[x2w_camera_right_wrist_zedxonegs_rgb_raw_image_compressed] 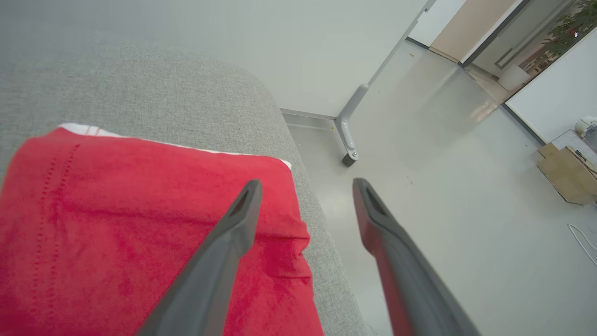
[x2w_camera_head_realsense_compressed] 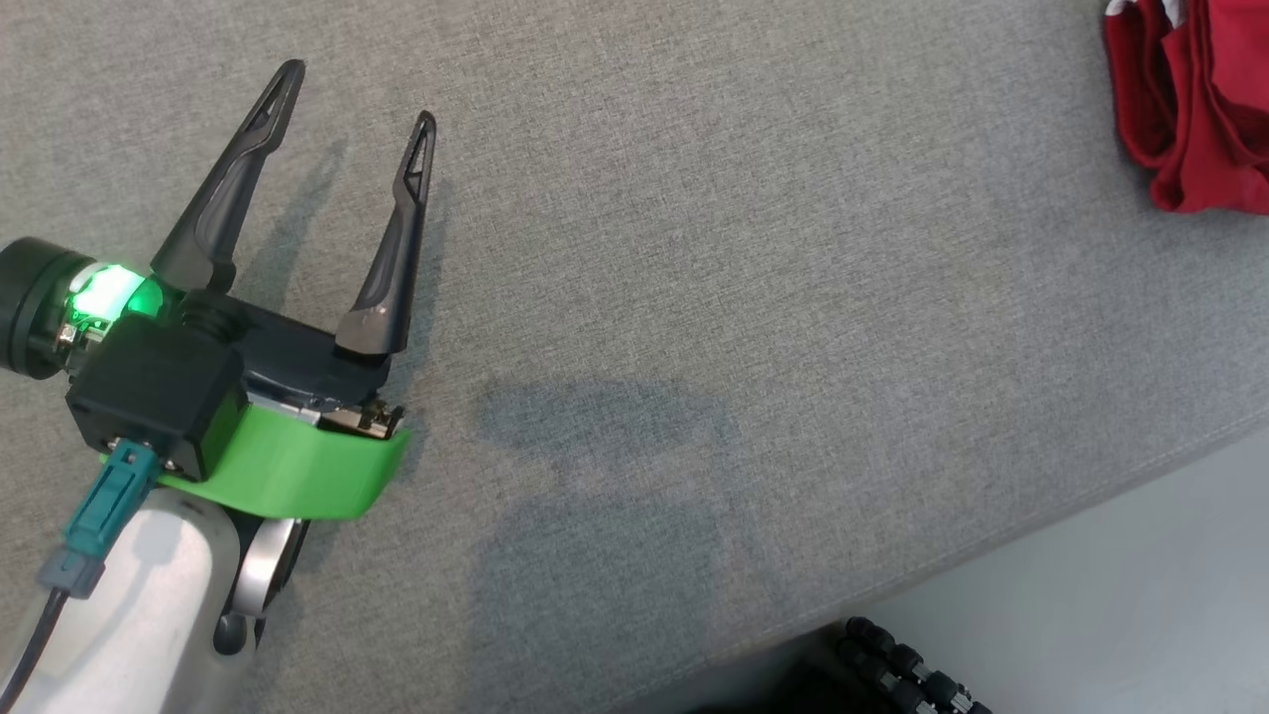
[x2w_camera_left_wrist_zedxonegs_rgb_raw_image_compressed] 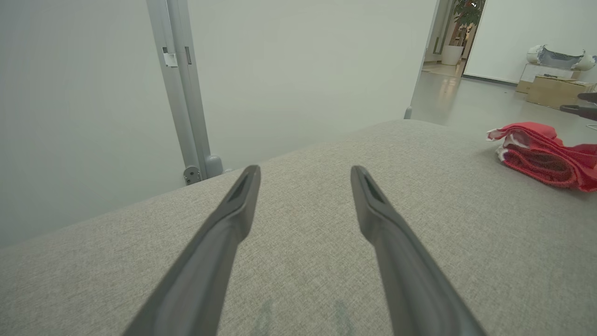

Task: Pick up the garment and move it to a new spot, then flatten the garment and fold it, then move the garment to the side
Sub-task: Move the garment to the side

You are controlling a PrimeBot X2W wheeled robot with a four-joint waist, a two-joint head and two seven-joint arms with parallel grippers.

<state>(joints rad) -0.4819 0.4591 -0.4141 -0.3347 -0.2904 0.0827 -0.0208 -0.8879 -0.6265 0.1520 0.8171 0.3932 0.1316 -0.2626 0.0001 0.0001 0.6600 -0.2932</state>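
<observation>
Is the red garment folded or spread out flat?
Folded. The red garment lies in stacked layers at the edge of the grey cushion.

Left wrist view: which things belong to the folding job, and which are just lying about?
Job: red garment, folded; grey padded surface it lies on; open left gripper.
Lying about: cardboard box; potted plant; grey partition post.

The left gripper (x2w_camera_head_realsense_compressed: pixel 359 91) had two long dark fingers (x2w_camera_head_realsense_compressed: pixel 223 198) with slotted tips on a black block (x2w_camera_head_realsense_compressed: pixel 159 402), a glowing green light (x2w_camera_head_realsense_compressed: pixel 104 293), a green band (x2w_camera_head_realsense_compressed: pixel 288 471), a teal connector (x2w_camera_head_realsense_compressed: pixel 104 511), a dark cable (x2w_camera_head_realsense_compressed: pixel 30 645) and a pale forearm (x2w_camera_head_realsense_compressed: pixel 139 615).
</observation>
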